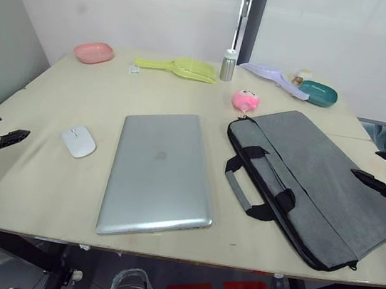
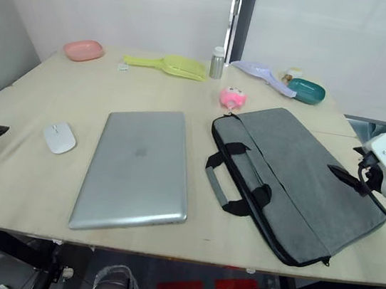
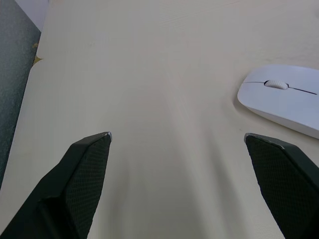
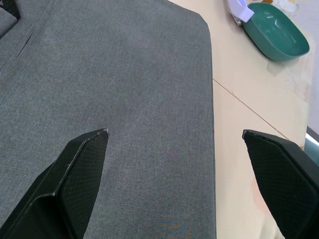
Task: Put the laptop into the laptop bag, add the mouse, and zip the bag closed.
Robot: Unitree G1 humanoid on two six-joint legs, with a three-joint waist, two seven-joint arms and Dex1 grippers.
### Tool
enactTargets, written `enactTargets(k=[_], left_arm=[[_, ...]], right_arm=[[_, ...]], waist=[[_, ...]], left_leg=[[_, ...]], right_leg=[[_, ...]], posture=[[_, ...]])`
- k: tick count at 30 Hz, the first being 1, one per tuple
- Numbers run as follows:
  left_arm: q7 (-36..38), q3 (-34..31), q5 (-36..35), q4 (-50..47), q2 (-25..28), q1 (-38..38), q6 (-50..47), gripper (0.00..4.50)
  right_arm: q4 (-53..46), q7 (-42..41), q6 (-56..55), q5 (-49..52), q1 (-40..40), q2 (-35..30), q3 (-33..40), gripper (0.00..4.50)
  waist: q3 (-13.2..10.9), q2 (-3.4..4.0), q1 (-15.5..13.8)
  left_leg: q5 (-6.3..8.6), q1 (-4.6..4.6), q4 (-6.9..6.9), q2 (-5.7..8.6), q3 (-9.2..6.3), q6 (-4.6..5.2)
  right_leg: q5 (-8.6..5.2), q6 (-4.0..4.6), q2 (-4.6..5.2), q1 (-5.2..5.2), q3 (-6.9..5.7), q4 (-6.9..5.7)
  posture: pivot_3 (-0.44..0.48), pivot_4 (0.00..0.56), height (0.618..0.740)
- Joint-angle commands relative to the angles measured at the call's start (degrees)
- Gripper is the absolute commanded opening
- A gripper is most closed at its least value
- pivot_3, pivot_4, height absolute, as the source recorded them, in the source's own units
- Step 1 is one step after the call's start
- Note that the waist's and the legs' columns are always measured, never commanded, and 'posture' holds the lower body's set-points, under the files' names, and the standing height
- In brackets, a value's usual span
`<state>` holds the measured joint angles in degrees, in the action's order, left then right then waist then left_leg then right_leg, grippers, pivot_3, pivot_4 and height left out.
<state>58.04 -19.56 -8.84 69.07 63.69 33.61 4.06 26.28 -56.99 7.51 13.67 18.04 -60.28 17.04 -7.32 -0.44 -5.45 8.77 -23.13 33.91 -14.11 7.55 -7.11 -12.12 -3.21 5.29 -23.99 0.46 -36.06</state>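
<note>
Centrally on the pale wooden table (image 1: 43, 188) lies the laptop (image 1: 159, 172), a flat, smooth silver slab, likely heavy, rigid and slippery; gripping an edge seems best. Right of it, just apart, the soft grey fabric bag (image 1: 317, 183) lies flat, strap handles toward the laptop. The small glossy white mouse (image 1: 78, 141) sits left. Left gripper (image 3: 177, 142) and right gripper (image 4: 174, 134) both hover spread, empty.

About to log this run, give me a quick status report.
Left gripper open, near mouse. Right gripper open over laptop bag. Laptop closed, flat on table, beside bag. Nothing blocking.
</note>
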Motion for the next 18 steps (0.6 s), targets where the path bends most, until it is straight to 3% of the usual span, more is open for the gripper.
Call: enactTargets(k=[1,18], left_arm=[[1.0,-0.19,-0.31,-0.32,1.64,0.13,-0.3,4.5],[0.13,-0.17,0.06,0.49,1.28,0.7,1.13,4.5]], right_arm=[[-1.84,0.03,-0.3,0.68,0.45,-0.98,1.81,4.49],[-1.91,0.2,-0.4,0.8,-0.11,-0.62,1.93,4.49]], waist=[[0.0,0.0,0.0],[0.0,0.0,-0.01]], left_leg=[[0.0,0.0,0.0,0.0,0.0,0.0],[0.0,0.0,-0.01,0.0,0.0,0.0]], right_leg=[[0.0,0.0,0.0,0.0,0.0,0.0],[0.0,0.0,0.0,0.0,0.0,0.0]], posture=[[0.0,0.15,0.74],[0.0,0.15,0.74]])
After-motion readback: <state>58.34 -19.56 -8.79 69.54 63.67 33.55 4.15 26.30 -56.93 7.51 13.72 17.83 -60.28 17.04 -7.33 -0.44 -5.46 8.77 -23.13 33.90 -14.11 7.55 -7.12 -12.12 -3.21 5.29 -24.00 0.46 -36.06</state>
